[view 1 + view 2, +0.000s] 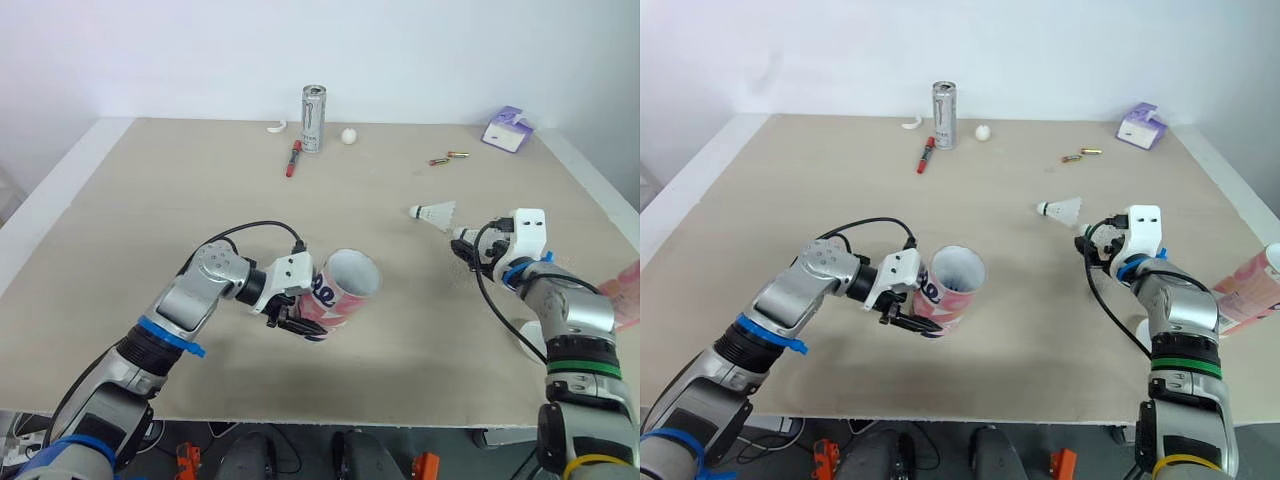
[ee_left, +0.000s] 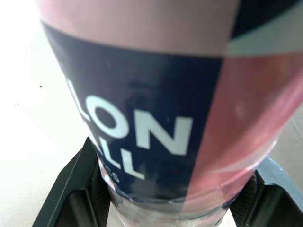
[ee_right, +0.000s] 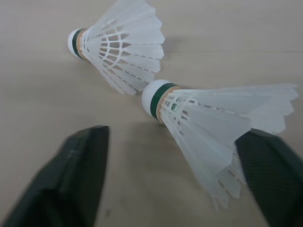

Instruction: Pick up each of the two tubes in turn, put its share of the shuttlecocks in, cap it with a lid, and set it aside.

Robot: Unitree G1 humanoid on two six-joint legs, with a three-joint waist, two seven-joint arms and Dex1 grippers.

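Two grippers at work over a pale beige table (image 1: 150, 220).

Left gripper (image 1: 298, 322): clamped on a pink and navy tube (image 1: 345, 290), fingers pressed against both sides of its lower body. The tube is held tilted off the board, near the middle of the near edge, with its open mouth turned up and towards the right edge.

Right gripper (image 3: 175, 137): jaws spread wide, nothing gripped. A white shuttlecock (image 3: 203, 127) with a green band at its cork lies on the board between the fingers, its feather skirt close by one finger; contact cannot be told. A second shuttlecock (image 1: 433, 212) lies just beyond it, towards the far edge, apart from the fingers. Both sit in the right half of the table.

Another pink tube (image 1: 1252, 285) stands at the right edge, partly cut off.

Far edge, left to right: a small white curved piece (image 1: 276, 126), a silver can (image 1: 314, 118) standing upright, a red marker (image 1: 293, 158) just before it, a white ball (image 1: 348, 136), two small batteries (image 1: 449, 157), and a purple and white pack (image 1: 509, 129) near the far right corner.

Plain white wall (image 1: 420, 50) behind.
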